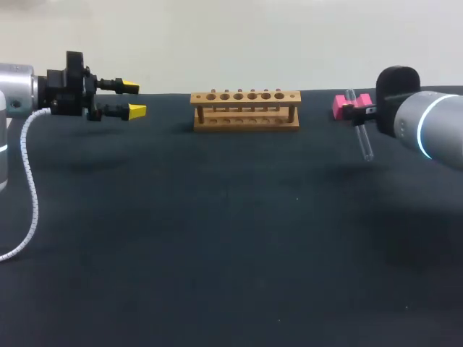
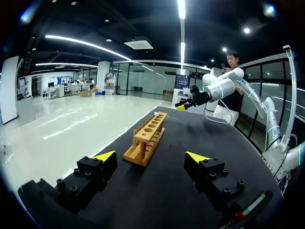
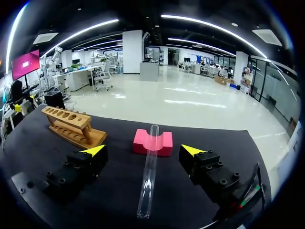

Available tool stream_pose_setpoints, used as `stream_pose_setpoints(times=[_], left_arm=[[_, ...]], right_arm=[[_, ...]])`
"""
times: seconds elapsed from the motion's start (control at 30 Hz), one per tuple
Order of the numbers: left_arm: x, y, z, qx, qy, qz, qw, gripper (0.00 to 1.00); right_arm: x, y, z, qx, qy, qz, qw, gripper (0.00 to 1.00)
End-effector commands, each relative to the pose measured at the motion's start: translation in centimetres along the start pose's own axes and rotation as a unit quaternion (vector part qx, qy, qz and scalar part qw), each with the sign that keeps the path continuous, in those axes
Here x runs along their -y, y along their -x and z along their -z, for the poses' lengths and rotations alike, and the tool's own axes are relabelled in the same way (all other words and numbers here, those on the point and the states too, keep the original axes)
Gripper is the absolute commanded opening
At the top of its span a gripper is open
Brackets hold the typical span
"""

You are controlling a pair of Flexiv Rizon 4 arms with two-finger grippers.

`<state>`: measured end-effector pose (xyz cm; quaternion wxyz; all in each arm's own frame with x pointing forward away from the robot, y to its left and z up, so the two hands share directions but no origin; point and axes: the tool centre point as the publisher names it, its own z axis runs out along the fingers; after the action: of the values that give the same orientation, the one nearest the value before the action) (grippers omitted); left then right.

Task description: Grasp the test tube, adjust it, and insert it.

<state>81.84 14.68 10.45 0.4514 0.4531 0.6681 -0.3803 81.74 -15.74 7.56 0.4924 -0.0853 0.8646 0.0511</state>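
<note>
A clear test tube (image 3: 148, 171) lies slanted, its far end resting in the notch of a pink block (image 3: 153, 142) and its near end on the black table. My right gripper (image 3: 143, 150) is open and straddles the tube, neither finger touching it. In the head view the tube (image 1: 364, 137) leans down from the pink block (image 1: 340, 105) just beside my right arm (image 1: 427, 126), with a black finger showing in front of the tube. The wooden rack (image 1: 246, 110) with a row of holes stands at the back middle. My left gripper (image 1: 134, 99) is open and empty, hanging left of the rack.
Seen from the left wrist, the rack (image 2: 147, 138) stands end-on ahead of my open left gripper (image 2: 151, 157), with my right arm (image 2: 214, 88) past its far end. A white cable (image 1: 29, 188) hangs from the left arm.
</note>
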Motion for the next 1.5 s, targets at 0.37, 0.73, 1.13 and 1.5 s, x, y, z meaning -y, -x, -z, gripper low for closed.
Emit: stream_pose_setpoints(times=[0.37, 0.73, 1.13, 1.5], left_arm=[[0.2, -0.1, 0.0, 0.002, 0.003, -0.001, 1.000, 1.00], [0.2, -0.1, 0.0, 0.002, 0.003, -0.001, 1.000, 1.00], [0.2, -0.1, 0.0, 0.002, 0.003, -0.001, 1.000, 1.00], [0.2, -0.1, 0.0, 0.002, 0.003, -0.001, 1.000, 1.00]], right_arm=[[0.2, -2.2, -4.1, 0.419, 0.035, -0.015, 0.907, 1.00], [0.8, -4.0, -5.2, 0.420, 0.044, -0.029, 0.906, 1.00], [1.0, -4.6, -6.2, 0.427, 0.045, -0.047, 0.902, 1.00], [1.0, -4.9, -7.0, 0.425, 0.054, -0.047, 0.902, 0.87]])
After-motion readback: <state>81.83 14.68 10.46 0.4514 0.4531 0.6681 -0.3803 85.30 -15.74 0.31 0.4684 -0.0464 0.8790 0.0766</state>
